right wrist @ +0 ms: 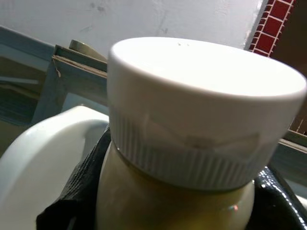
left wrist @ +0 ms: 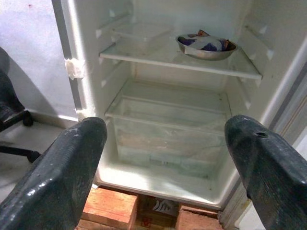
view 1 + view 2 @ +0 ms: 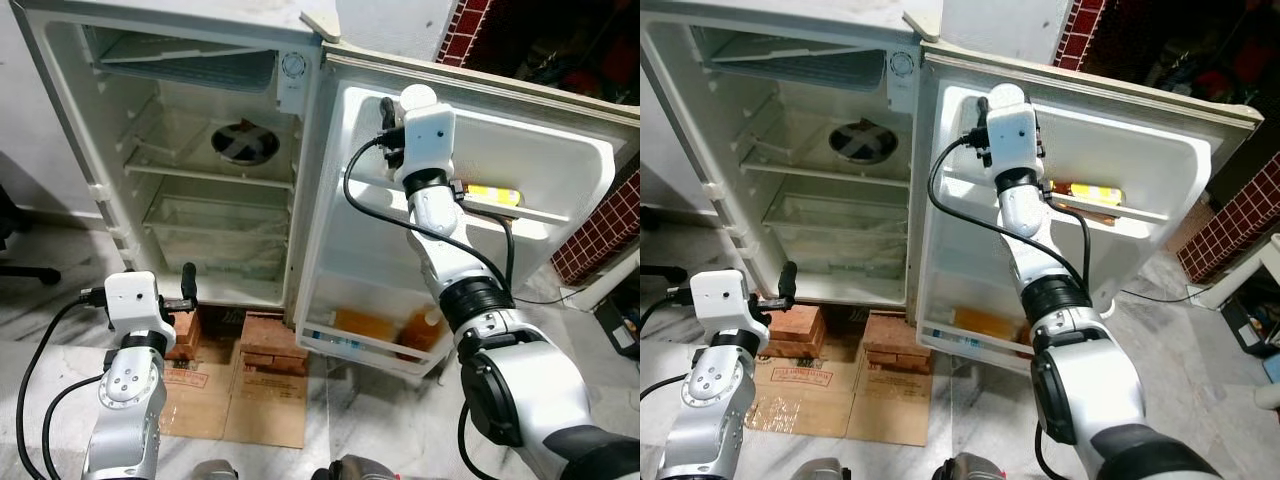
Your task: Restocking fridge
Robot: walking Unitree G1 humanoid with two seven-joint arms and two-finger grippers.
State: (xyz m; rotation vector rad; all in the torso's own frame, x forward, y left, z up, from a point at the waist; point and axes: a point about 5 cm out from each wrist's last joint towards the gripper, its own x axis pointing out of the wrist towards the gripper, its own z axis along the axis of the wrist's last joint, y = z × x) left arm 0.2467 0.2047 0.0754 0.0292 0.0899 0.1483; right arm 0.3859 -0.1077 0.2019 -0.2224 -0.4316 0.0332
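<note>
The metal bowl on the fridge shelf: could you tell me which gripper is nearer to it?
Left. The left gripper hangs open below the metal bowl, before the fridge's bottom edge; the right gripper is at the door's upper shelf, holding a white-capped bottle.

Right arm stretched up and forward, its gripper (image 1: 182,211) seemingly clamped; left gripper (image 2: 177,163) low, fingers spread wide.

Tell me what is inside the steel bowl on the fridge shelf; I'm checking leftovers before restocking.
The steel bowl holds what look like crumpled wrappers or packets, dark blue and white with some orange. Whatever lies beneath them is covered, so I cannot tell whether there is food.
</note>
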